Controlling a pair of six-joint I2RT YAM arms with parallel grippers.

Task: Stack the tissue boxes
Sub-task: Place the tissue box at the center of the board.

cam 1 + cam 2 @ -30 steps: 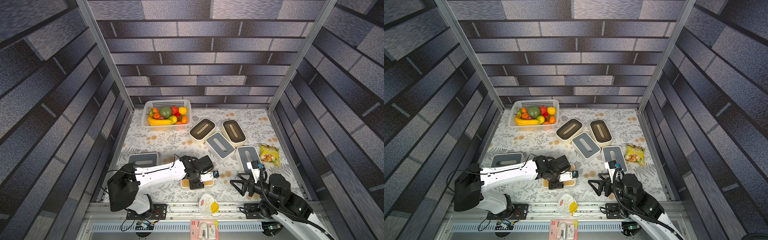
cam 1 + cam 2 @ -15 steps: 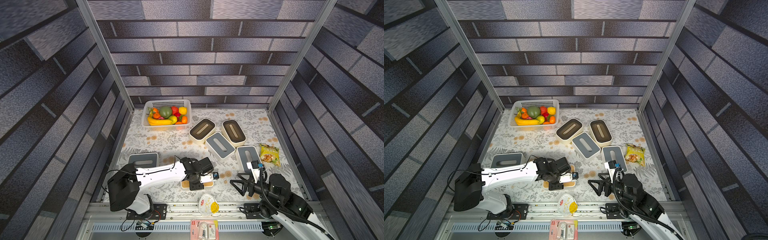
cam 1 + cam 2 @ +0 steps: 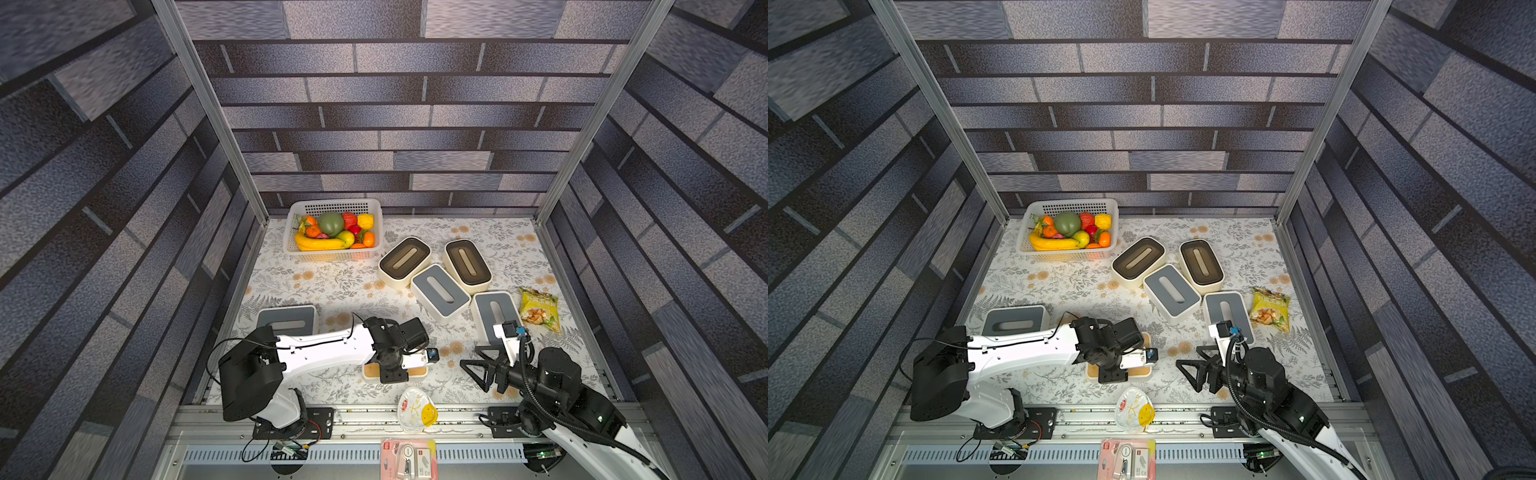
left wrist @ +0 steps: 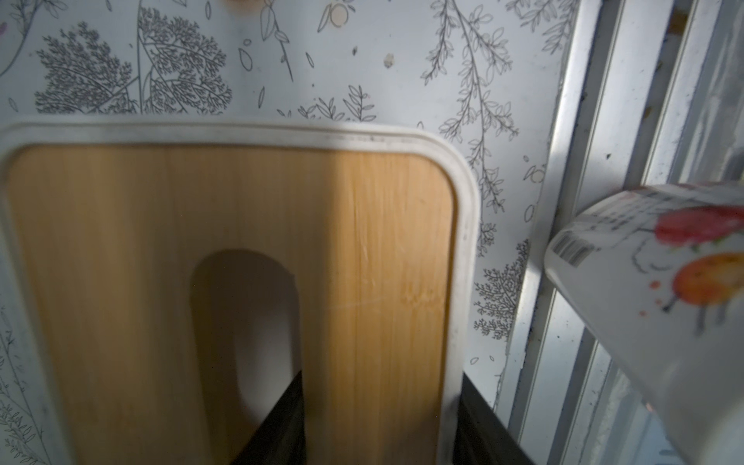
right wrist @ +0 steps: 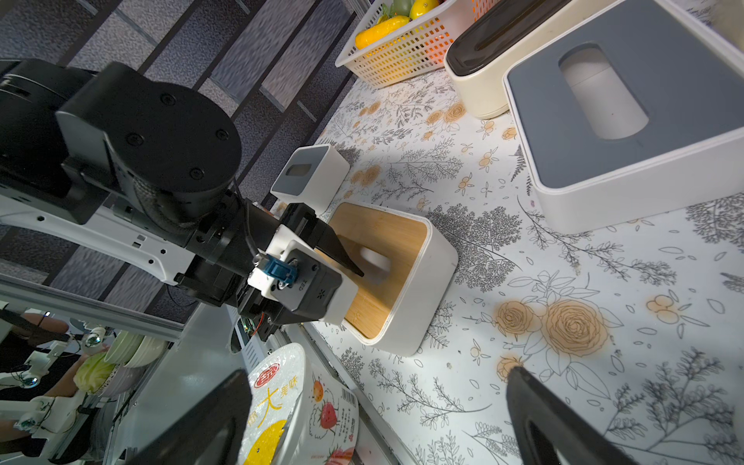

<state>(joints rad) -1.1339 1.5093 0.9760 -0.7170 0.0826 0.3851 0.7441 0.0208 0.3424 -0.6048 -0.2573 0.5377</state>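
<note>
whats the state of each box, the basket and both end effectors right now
wood-lid box, lid on, unstacked, gripped through its slot
left end effector, shut on the wood-lid box
right end effector, open, empty
grey-lid boxes, lids on, all three unstacked
cream boxes, lids on, both unstacked
fruit basket, full

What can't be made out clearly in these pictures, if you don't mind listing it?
- wood-lid tissue box: mostly under the left arm in both top views.
- left gripper: fingers cut off by the left wrist view's edge.
- grey-lid tissue box nearest the right arm: near end behind that arm's camera, both top views.
</note>
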